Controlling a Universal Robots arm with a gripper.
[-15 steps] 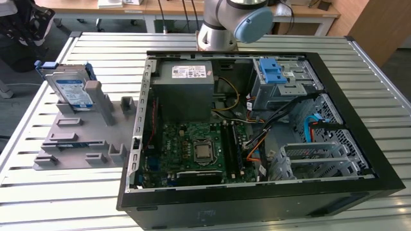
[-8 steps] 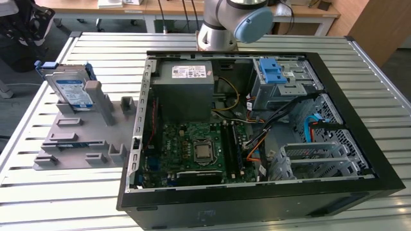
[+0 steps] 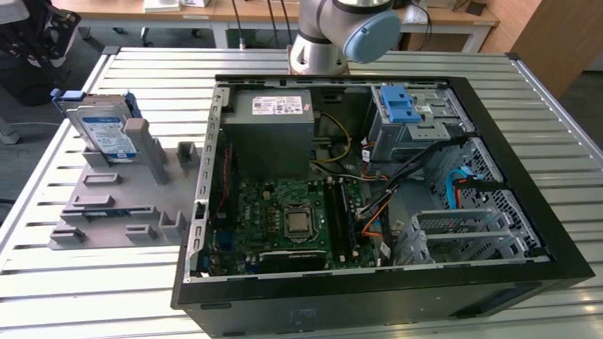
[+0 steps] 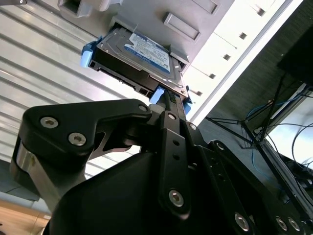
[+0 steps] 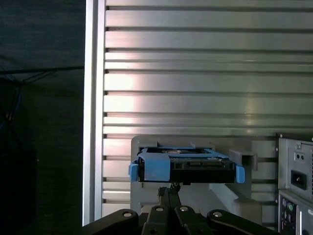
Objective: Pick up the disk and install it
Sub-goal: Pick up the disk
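While the disk (image 3: 102, 133) stood on edge in the grey fixture (image 3: 113, 205) at the exterior view's upper left, well apart from the open computer case (image 3: 377, 289), I judged the approach to be the main hazard. The slot walls hugged the carrier, so a descent slightly off line could strike the fixture or the blue bracket rather than straddle the drive. Of the arm (image 3: 330, 32) I could make out a joint at the top centre of that frame, behind the case. The disk stood untouched.

In the second wrist view the gripper (image 4: 170, 98) pointed toward the disk (image 4: 137, 56), whose label face and blue carrier corners showed beyond the fingertips. The jaws looked pressed together with nothing between them. Going down like that, I reckoned, they would jab the drive's edge instead of clasping it.

In the first wrist view the gripper (image 5: 168, 190) sat lined up with the middle of the disk (image 5: 186, 166), seen edge-on, with the slatted table (image 5: 195, 73) beyond. A skewed grasp, I thought, could tilt the drive and jam it later at the drive bay (image 3: 438, 127).
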